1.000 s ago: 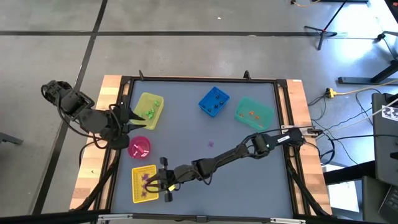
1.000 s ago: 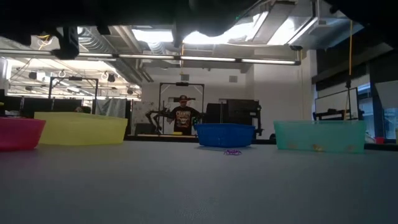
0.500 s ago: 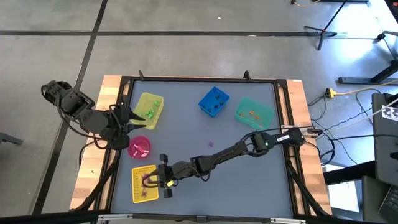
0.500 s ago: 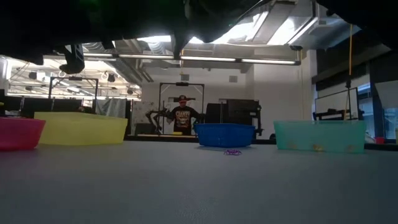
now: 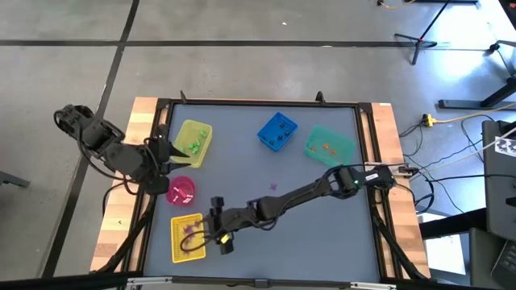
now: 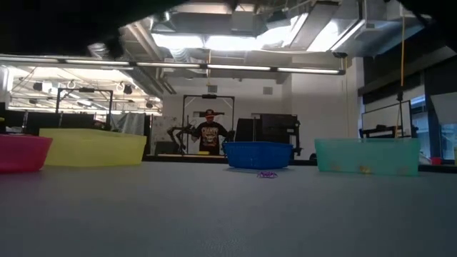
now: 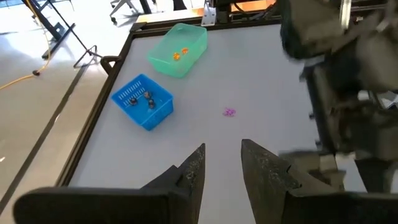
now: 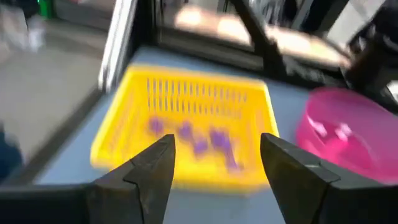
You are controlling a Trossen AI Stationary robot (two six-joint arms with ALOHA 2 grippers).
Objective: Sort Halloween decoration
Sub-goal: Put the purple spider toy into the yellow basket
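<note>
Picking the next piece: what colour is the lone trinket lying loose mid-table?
Purple. The loose trinket shows best in the left wrist view, on bare table.

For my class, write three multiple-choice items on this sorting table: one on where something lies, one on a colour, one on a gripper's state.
1. Where does the loose purple trinket lie?
A. In the pink bowl
B. On the bare table, below the blue basket
C. In the teal bin

2. What colour are the trinkets in the yellow basket near the right gripper?
A. Purple
B. Orange
C. White

3. How are the right gripper's fingers?
A. Shut on a trinket
B. Spread open, nothing between them
C. Shut and empty

Answers:
1 B: in the high view it sits on the table, apart from the blue basket.
2 A: the right wrist view shows purple pieces in the yellow basket.
3 B: the right gripper shows a wide gap with nothing in it.
</note>
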